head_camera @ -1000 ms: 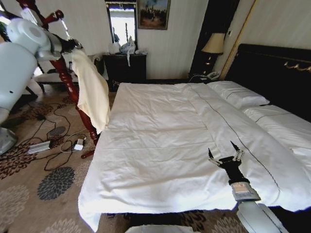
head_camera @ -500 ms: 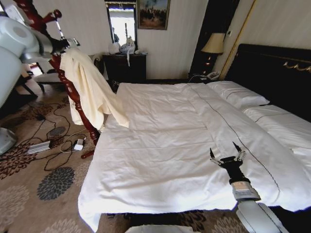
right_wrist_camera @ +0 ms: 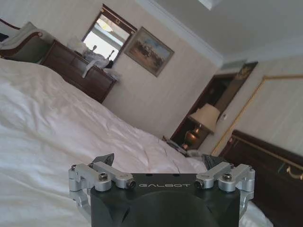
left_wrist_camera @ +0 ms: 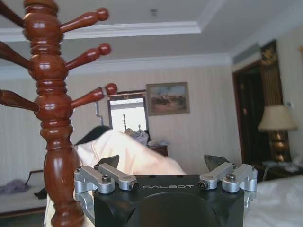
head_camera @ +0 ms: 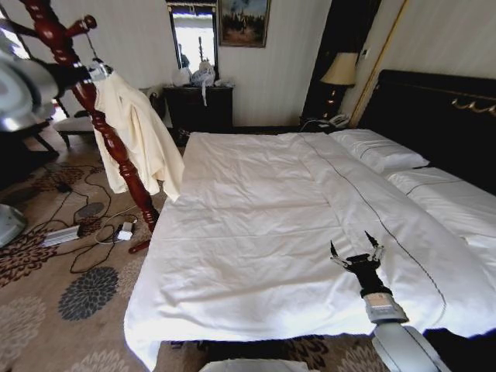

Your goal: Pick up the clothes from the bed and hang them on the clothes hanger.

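Your left gripper (left_wrist_camera: 161, 163) released, upper left by coat stand (head_camera: 108, 136); clothes (head_camera: 136, 132) hang there. Right gripper (head_camera: 356, 252) released above bed (head_camera: 256, 225), lower right.

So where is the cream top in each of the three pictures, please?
Head view: the cream top hangs on the red wooden coat stand, upper left.
Left wrist view: cream top beside the stand, above the left end effector.
Right wrist view: not in it.
Shared landmark: framed painting.
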Available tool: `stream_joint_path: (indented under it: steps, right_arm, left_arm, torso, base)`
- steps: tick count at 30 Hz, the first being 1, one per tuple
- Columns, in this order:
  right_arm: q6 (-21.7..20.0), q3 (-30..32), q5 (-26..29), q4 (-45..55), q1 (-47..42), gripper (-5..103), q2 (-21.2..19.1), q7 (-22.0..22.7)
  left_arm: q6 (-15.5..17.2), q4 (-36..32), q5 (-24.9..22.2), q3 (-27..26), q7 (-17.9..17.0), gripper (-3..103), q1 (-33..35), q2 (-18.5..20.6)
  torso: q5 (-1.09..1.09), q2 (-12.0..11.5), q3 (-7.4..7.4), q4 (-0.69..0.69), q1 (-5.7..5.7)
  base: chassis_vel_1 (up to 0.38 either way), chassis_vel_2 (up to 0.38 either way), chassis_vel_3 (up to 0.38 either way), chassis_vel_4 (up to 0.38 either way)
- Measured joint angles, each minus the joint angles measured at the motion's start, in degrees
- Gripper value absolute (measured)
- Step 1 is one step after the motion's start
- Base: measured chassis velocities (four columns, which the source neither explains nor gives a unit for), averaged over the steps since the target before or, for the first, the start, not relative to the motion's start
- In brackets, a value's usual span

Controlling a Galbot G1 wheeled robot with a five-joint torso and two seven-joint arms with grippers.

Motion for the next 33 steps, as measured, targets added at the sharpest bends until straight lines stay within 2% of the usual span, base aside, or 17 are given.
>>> stream_joint_path:
  steps: [3,4,6,9,10,11,13,14,17,18,19,21,22,25,27,30,33]
  right_arm:
    - [-2.32,1.24,7.05,1.59,1.91,100,0.08,-0.90]
    - [-2.32,1.24,7.05,1.59,1.91,100,0.08,-0.90]
    - [-2.53,1.72,10.09,2.13,2.21,100,0.28,-1.16]
    - [-2.39,2.64,14.66,2.95,1.81,100,0.79,-1.51]
    - [-2.39,2.64,14.66,2.95,1.81,100,0.79,-1.51]
    - [-1.73,3.18,15.58,3.16,1.14,100,1.11,-1.62]
    - [-1.15,3.49,15.11,3.37,0.24,100,1.90,-1.83]
    - [-1.15,3.49,15.11,3.37,0.24,100,1.90,-1.83]
    - [-0.87,3.42,14.18,3.85,-0.54,100,2.89,-1.93]
    - [-0.87,3.42,14.18,3.85,-0.54,100,2.89,-1.93]
    - [-0.78,3.35,13.82,4.03,-0.80,100,3.17,-2.00]
    - [-0.18,3.20,13.02,4.22,-1.12,100,3.60,-2.13]
    - [-0.18,3.20,13.02,4.22,-1.12,100,3.60,-2.13]
    - [1.98,2.86,12.12,4.25,-1.67,100,4.50,-3.26]
    - [2.51,2.67,11.94,4.26,-1.76,100,4.73,-3.56]
    - [4.05,1.13,10.53,4.22,-1.94,100,6.47,-4.43]
    - [4.33,0.42,9.85,4.22,-1.98,100,7.33,-4.60]
  left_arm:
    - [-5.47,-6.97,1.42,4.66,1.36,100,-0.64,8.97]
    - [-5.47,-6.97,1.42,4.66,1.36,100,-0.64,8.97]
    - [-7.62,-9.99,1.36,8.66,1.39,100,-3.08,12.57]
    - [-10.24,-14.91,2.11,22.87,2.26,100,-11.71,19.56]
    - [-10.24,-14.91,2.11,22.87,2.26,100,-11.71,19.56]
    - [-11.30,-17.10,3.80,31.49,2.42,100,-17.82,23.34]
    - [-12.14,-20.55,6.71,42.13,1.64,100,-25.82,28.58]
    - [-12.14,-20.55,6.71,42.13,1.64,100,-25.82,28.58]
    - [-11.21,-25.52,10.49,58.71,0.21,100,-39.74,36.68]
    - [-11.21,-25.52,10.49,58.71,0.21,100,-39.74,36.68]
    - [-10.70,-27.43,13.26,64.79,0.35,100,-44.21,41.47]
    - [-10.49,-29.94,17.59,71.64,2.25,100,-48.32,50.42]
    - [-10.49,-29.94,17.59,71.64,2.25,100,-48.32,50.42]
    - [-12.87,-31.39,24.29,79.07,6.21,100,-48.94,61.06]
    - [-13.59,-31.39,26.01,80.58,6.97,100,-49.09,62.47]
    - [-16.76,-31.12,33.60,88.57,9.37,100,-49.98,67.22]
    - [-18.14,-30.50,37.32,91.69,10.20,100,-50.86,67.99]
  torso:
    - [0.03,0.00,0.00,0.00,0.00]
    - [0.03,0.00,0.00,0.00,0.00]
    - [0.02,0.00,0.01,-0.05,0.01]
    - [0.07,0.00,0.00,-0.03,0.01]
    - [0.07,0.00,0.00,-0.03,0.01]
    - [-0.06,0.00,0.00,0.01,0.00]
    - [0.05,0.00,0.00,-0.03,-0.01]
    - [0.05,0.00,0.00,-0.03,-0.01]
    - [0.04,0.00,0.01,-0.06,0.00]
    - [0.04,0.00,0.01,-0.06,0.00]
    - [0.03,0.00,0.01,-0.06,0.01]
    - [0.01,0.00,0.01,-0.03,0.00]
    - [0.01,0.00,0.01,-0.03,0.00]
    - [0.04,0.00,0.00,0.00,-0.01]
    - [0.04,0.00,0.00,-0.03,-0.01]
    - [0.04,0.00,0.01,-0.03,0.01]
    - [0.03,0.00,0.01,-0.03,0.00]
  base:
    - [0.000,0.000,0.000,0.000]
    - [0.000,0.000,0.000,0.000]
    - [0.000,0.000,0.000,0.000]
    - [0.000,0.000,0.000,0.000]
    - [0.000,0.000,0.000,0.000]
    - [0.000,0.000,0.000,0.000]
    - [0.000,0.000,0.000,0.000]
    - [0.000,0.000,0.000,0.000]
    - [0.000,0.000,0.000,0.000]
    - [0.000,0.000,0.000,0.000]
    - [0.000,0.000,0.000,0.000]
    - [0.000,0.000,0.000,0.000]
    - [0.000,0.000,0.000,0.000]
    - [0.000,0.000,0.000,0.000]
    - [0.000,0.000,0.000,0.000]
    - [0.000,0.000,0.000,0.000]
    - [0.000,0.000,0.000,0.000]
